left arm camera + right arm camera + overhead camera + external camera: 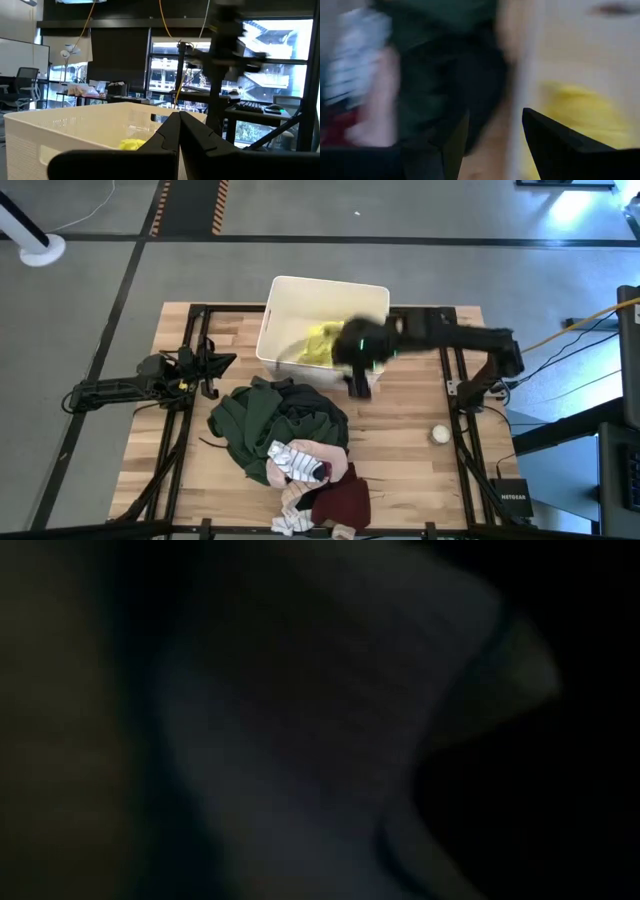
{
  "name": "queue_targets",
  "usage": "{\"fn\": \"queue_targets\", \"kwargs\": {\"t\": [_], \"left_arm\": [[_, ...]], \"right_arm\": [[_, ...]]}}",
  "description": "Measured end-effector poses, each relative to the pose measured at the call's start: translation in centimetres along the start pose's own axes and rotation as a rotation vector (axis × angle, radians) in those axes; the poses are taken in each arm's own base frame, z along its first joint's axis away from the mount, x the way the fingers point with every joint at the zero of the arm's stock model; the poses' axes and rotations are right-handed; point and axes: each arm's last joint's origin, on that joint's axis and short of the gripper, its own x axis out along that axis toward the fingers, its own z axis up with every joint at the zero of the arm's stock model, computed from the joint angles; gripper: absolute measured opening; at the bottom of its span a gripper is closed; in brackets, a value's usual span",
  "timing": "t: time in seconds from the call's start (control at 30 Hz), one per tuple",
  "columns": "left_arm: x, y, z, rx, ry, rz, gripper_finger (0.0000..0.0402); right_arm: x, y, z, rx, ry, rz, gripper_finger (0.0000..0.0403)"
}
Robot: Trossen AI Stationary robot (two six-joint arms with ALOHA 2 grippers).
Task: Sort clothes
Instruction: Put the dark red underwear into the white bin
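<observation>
**Sort clothes: one item binned, pile waiting**

The white bin [322,305] is holding only the neon yellow top [322,343]. The pile is lying on the table [410,470] in front of the bin: dark green garment [255,415] largest, then maroon piece [342,502], pale pink item [312,452], striped sock [292,462]. Judging by this, most sorting is still to do.

Right gripper [358,385] is hanging at the bin's near wall, fingers [555,145] spread, holding nothing. Left gripper [215,365] is waiting at the table's left edge, fingers together, nothing between them.
</observation>
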Motion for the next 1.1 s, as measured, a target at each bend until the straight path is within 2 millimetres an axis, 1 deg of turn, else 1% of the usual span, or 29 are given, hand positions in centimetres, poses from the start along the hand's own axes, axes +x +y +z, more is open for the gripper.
{"fn": "queue_targets", "kwargs": {"t": [0.07,0.17,0.27,0.4,0.47,0.57,0.67,0.8,0.9,0.97,1.1], "left_arm": [[0.0,0.0,0.0,0.001,0.000,0.000,0.0000],[0.0,0.0,0.0,0.003,-0.002,0.000,0.0000],[0.0,0.0,0.2,0.000,-0.021,0.000,0.0000],[0.0,0.0,0.1,-0.017,-0.007,0.000,0.0000],[0.0,0.0,0.0,-0.041,0.002,0.000,0.0000],[0.0,0.0,-0.3,-0.093,0.033,0.002,0.0000],[0.0,0.0,-0.7,-0.137,0.073,0.007,0.0000],[-0.1,0.0,-1.0,-0.160,0.106,0.012,0.0000],[-0.1,0.0,-1.0,-0.174,0.104,0.013,0.0000],[-0.1,0.0,-1.1,-0.183,0.110,0.013,0.0000],[-0.1,0.0,-1.3,-0.194,0.132,0.010,0.0000]], "right_arm": [[1.4,2.7,-0.9,-0.004,0.057,0.052,0.0198],[3.2,6.6,-2.5,0.003,0.130,0.084,0.0198],[4.5,9.7,-4.6,0.023,0.204,0.074,0.0198],[6.2,13.0,-7.8,0.043,0.291,0.017,0.0198],[7.1,14.6,-9.5,0.046,0.317,0.016,0.0198],[8.6,16.9,-11.7,0.044,0.292,0.048,0.0198],[9.9,18.9,-13.2,0.028,0.200,0.119,0.0198],[11.3,20.3,-14.6,0.017,0.037,0.133,0.0198],[12.1,20.3,-15.3,0.031,-0.042,0.081,0.0198],[12.8,20.2,-15.6,0.046,-0.070,0.081,0.0198],[15.1,20.3,-15.5,0.069,-0.094,0.121,0.0198]]}}
